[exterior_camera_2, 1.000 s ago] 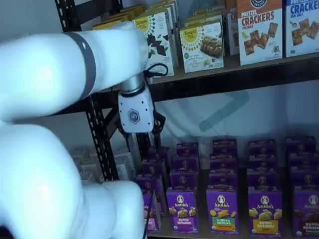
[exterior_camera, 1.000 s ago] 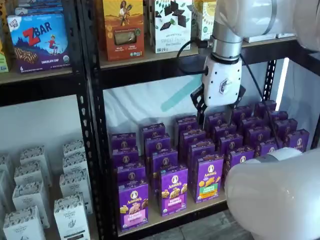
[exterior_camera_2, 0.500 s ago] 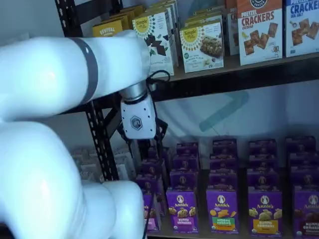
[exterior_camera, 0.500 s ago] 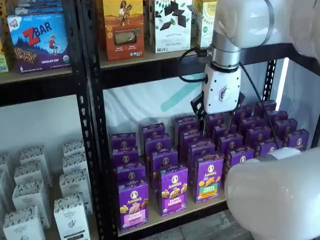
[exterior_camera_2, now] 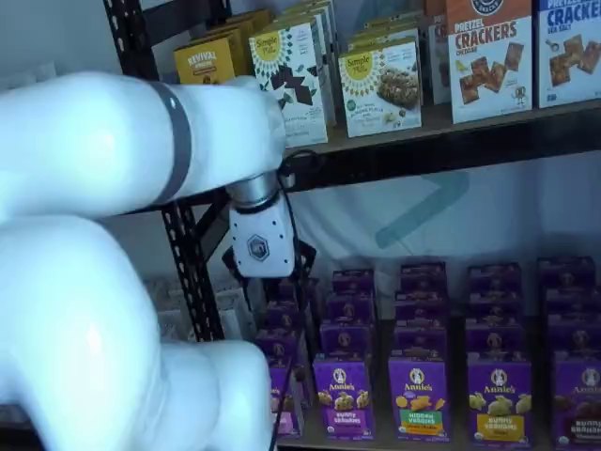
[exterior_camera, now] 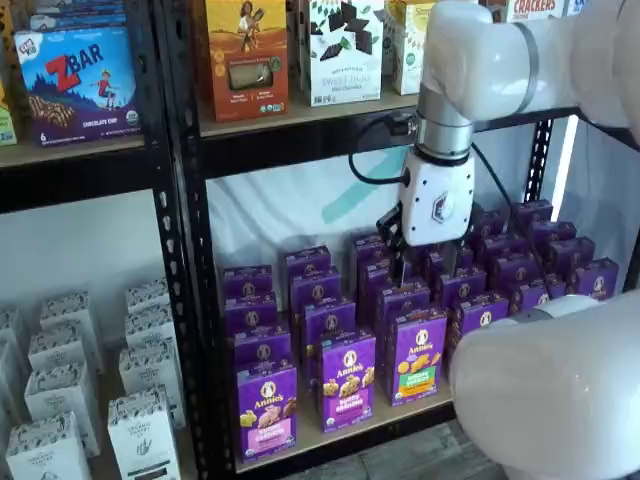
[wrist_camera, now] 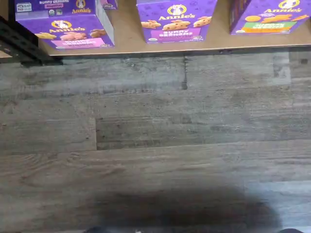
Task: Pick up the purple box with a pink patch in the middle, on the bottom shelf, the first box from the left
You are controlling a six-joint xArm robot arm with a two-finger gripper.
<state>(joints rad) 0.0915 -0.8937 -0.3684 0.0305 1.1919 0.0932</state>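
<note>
**Desk:** Two items for the record: the gripper, and the box we are after. Gripper first.

**Operator:** In a shelf view I see the gripper [exterior_camera: 422, 262] hanging from the white arm [exterior_camera: 480, 60], right of centre in the frame. It is over the rear rows of purple cartons. Its black fingers stand apart and I find nothing between them. It touches no carton that I can make out.

**Desk:** And the box?

**Operator:** The purple box [exterior_camera: 266, 408] stands upright at the front edge of the bottom shelf [exterior_camera: 340, 432], low in the frame and left of centre. The pink patch faces me. It is well apart from the gripper. Just beside it on the right stands a like carton with a purple patch [exterior_camera: 348, 378], then one with a green patch [exterior_camera: 418, 355].

**Desk:** Anything from the wrist camera?

**Operator:** It shows the same three front cartons at the shelf edge, above grey plank floor [wrist_camera: 155, 136]. The fingers are not in that picture.
</note>
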